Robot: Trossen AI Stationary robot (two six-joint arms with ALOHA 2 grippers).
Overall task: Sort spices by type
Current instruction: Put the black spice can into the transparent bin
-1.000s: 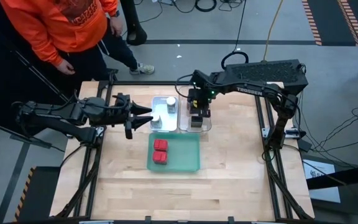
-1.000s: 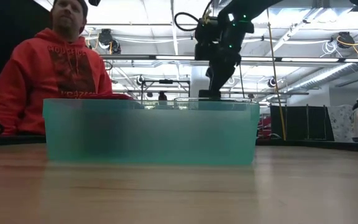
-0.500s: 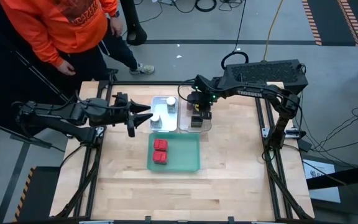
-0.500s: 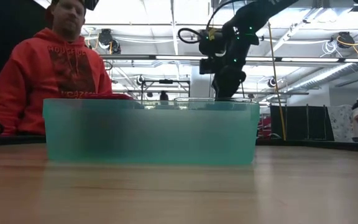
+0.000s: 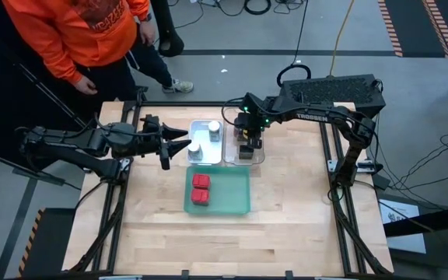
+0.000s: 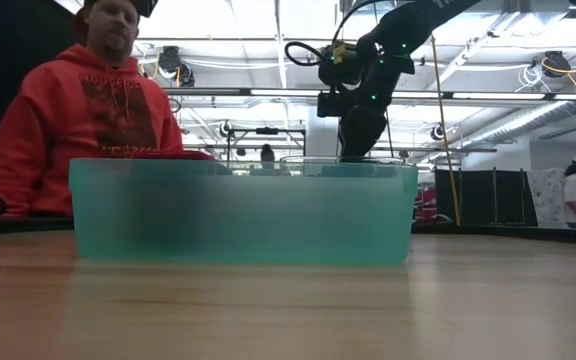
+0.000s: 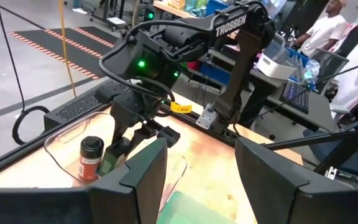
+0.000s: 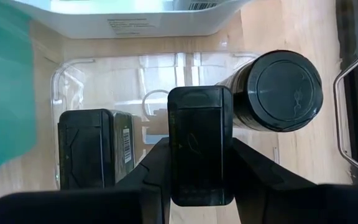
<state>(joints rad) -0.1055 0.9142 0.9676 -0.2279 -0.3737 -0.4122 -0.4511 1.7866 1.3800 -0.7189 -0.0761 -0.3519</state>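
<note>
since a second ago the right arm's wrist has come down slightly over the clear tray (image 5: 253,158), with little other change. the right gripper (image 8: 201,186) hangs low over that tray, its fingers (image 8: 156,168) pressed against both sides of a dark grey tin (image 8: 200,144), which it holds upright. a second dark grey tin (image 8: 94,146) lies in the tray just beside it, and the brown dark-lidded jar (image 8: 277,92) stands close on the other side, inside the tray near its edge. in the white tray (image 5: 202,124) next to it stand two white-lidded jars (image 5: 214,127). the green tray (image 5: 236,192), nearer the table's front, holds two red boxy tins (image 5: 201,189) side by side. the left gripper (image 5: 179,145) waits above the table just beside the white tray, its fingers (image 7: 143,169) spread apart and holding nothing. a person in an orange hoodie (image 5: 76,31) stands beyond the far edge.
</note>
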